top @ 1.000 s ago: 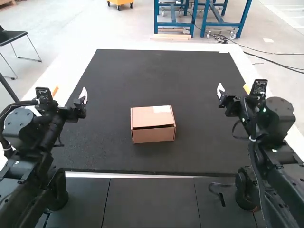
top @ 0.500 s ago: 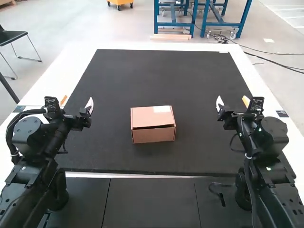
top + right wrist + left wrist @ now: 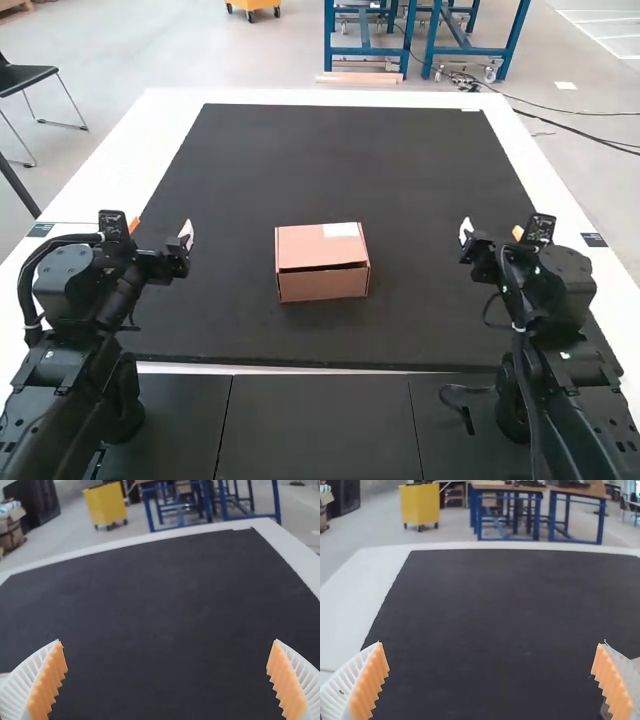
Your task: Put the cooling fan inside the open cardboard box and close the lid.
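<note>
Both arms have drawn back toward the near edge of the table (image 3: 110,170) and dropped lower; the cardboard box (image 3: 322,262) has not shifted. It sits mid-mat, well apart from either arm, with its lid flaps shut, so its contents are hidden. The left tool (image 3: 160,229) and right tool (image 3: 491,236) hover over the black mat (image 3: 340,160), one on each side of the box. Each tool is spread wide, and the orange pads (image 3: 369,682) are cut off at the base in the wrist views.
</note>
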Robot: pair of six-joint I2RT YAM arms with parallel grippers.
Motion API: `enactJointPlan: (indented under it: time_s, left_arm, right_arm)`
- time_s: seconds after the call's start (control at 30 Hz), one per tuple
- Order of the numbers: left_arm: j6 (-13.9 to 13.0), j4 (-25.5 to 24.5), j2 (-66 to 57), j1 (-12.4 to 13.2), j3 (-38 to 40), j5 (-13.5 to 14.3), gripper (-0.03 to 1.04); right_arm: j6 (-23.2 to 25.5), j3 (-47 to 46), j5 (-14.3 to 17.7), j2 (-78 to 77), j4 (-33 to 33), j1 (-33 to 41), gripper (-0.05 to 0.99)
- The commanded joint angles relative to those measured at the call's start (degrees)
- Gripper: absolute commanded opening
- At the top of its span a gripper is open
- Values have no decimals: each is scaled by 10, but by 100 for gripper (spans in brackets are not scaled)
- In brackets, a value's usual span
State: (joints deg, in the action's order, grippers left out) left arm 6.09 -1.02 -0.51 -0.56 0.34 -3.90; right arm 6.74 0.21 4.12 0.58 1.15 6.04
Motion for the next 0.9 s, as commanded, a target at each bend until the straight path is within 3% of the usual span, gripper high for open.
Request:
enactJointPlan:
  time_s: [0.0,0.37,0.87]
  left_arm:
    - [-13,3,6,18,-3,6,96]
    - [-25,6,6,56,-3,6,96]
    - [-25,5,6,53,-3,6,96]
  right_arm:
    - [14,-2,32,-5,4,1,91]
    - [5,-2,26,-5,1,-14,91]
    - [5,-2,25,-5,3,-16,91]
